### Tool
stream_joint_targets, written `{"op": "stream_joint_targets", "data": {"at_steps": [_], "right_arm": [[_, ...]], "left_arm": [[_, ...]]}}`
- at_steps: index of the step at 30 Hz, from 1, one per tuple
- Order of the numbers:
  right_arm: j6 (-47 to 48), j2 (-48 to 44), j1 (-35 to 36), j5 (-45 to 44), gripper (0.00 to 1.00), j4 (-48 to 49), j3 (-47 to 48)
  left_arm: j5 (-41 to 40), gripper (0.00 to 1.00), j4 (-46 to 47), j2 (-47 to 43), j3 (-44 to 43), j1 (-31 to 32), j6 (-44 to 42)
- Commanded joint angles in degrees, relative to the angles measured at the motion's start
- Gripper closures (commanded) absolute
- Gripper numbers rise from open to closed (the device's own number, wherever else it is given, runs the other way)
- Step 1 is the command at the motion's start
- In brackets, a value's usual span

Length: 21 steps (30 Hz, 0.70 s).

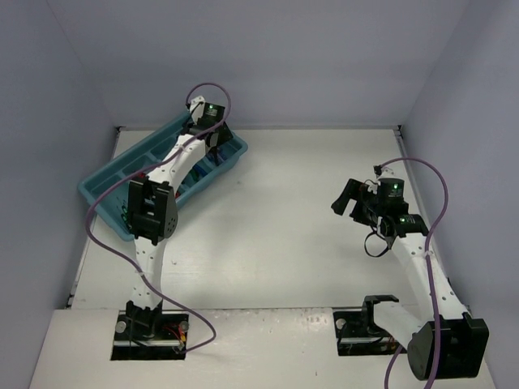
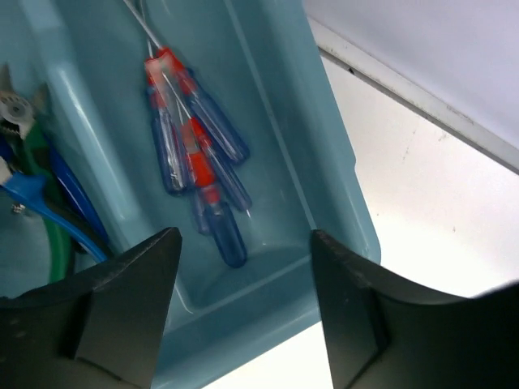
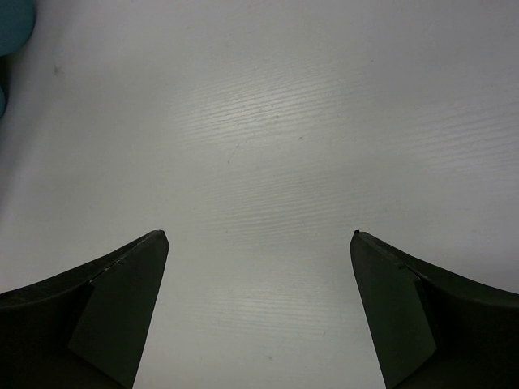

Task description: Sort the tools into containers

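Observation:
The teal-blue tray [image 1: 97, 188] sits at the far left of the table. My left gripper [image 1: 215, 139] hovers open and empty over its far right end [image 2: 340, 174]. In the left wrist view several blue screwdrivers with red collars [image 2: 199, 158] lie in the right compartment. Blue- and green-handled pliers [image 2: 40, 203] lie in the compartment left of the divider [image 2: 97, 154]. My right gripper [image 1: 347, 198] is open and empty over bare white table [image 3: 259, 146], far from the tray. My right fingers [image 3: 122, 292] frame only table. Other tools are hidden by my left arm.
The table is walled by pale panels at the left, back and right. A white ledge [image 2: 422, 105] runs along the back wall just beyond the tray. A sliver of the tray [image 3: 12, 20] shows at the top left of the right wrist view.

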<state>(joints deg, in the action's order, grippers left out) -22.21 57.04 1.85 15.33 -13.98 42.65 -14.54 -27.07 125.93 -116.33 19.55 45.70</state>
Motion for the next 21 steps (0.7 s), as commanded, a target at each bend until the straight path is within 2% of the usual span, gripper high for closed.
{"op": "stream_joint_targets", "data": {"at_steps": [1,7,11,13,15,18,21], "right_arm": [[0.94,1.15,-0.30,0.75,0.07,1.89,3.41],[2.40,0.59,-0.44,-0.38,0.06,1.45,6.14],[5.30,-0.82,-0.53,-5.01,0.06,-1.48,11.17],[8.05,-1.42,-0.47,-8.42,0.05,-3.25,13.91],[9.24,-2.14,-0.41,-11.86,0.05,-4.78,16.30],[10.82,-3.29,-0.25,-14.79,0.04,-5.82,19.19],[12.03,-4.50,0.12,-17.58,0.02,-6.10,21.51]], "left_arm": [[-1.83,0.32,2.56,-6.70,-0.98,-0.34,-1.51],[1.18,0.30,3.15,-16.07,6.57,1.11,-8.07],[2.61,0.30,3.05,-29.13,13.45,2.99,-15.48],[3.30,0.29,2.52,-39.40,19.83,4.03,-20.88],[3.58,0.25,1.83,-45.81,24.67,4.49,-23.34],[3.35,0.21,-2.07,-59.48,31.08,4.81,-27.63],[1.56,0.16,-7.64,-68.23,35.68,4.88,-30.03]]}}
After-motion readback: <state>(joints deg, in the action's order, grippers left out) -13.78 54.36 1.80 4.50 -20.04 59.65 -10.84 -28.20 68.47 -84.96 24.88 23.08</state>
